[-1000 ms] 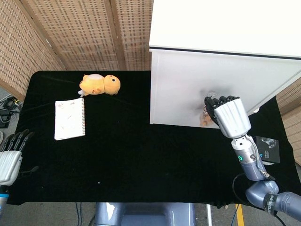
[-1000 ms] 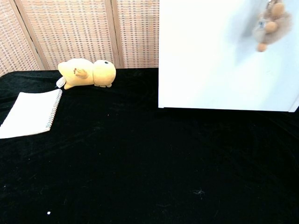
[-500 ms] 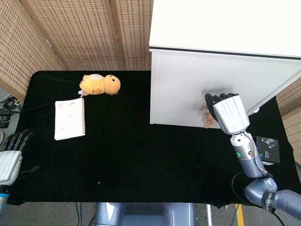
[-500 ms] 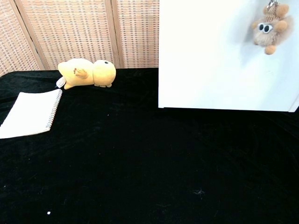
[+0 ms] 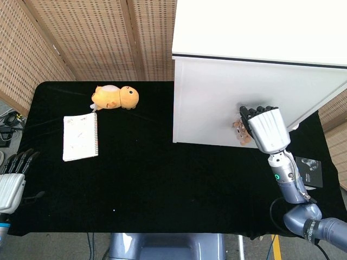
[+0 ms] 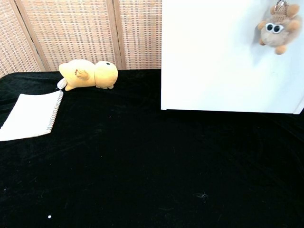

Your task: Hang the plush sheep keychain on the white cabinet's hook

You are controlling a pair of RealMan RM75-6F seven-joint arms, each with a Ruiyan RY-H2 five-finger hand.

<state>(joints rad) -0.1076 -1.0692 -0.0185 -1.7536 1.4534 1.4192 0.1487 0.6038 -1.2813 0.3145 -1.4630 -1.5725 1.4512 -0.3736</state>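
Hanging against the front face of the white cabinet [image 6: 223, 57], the plush sheep keychain [image 6: 276, 32] dangles with its long axis vertical, its metal ring at the top edge of the chest view where the hook itself cannot be made out. In the head view the sheep [image 5: 240, 131] peeks out just left of the right robot hand [image 5: 264, 128], which is raised against the same cabinet face with its back to the camera. The fingertips sit right beside the toy, but whether they grip it, touch it or stand clear cannot be told; the chest view shows no fingers on the sheep at all. The left robot hand [image 5: 12, 181] hovers at the far left edge of the worktop [image 5: 162, 184], fingers loosely apart and holding nothing, well apart from the cabinet, so the right arm is by far the nearer. Judging by this, the hanging looks still under way, and any withdrawal would go straight back from the cabinet face. On the black cloth lie a yellow plush toy [image 5: 115, 97], a spiral notebook [image 5: 80, 136] and a small dark box [image 5: 309, 172] near the right arm.
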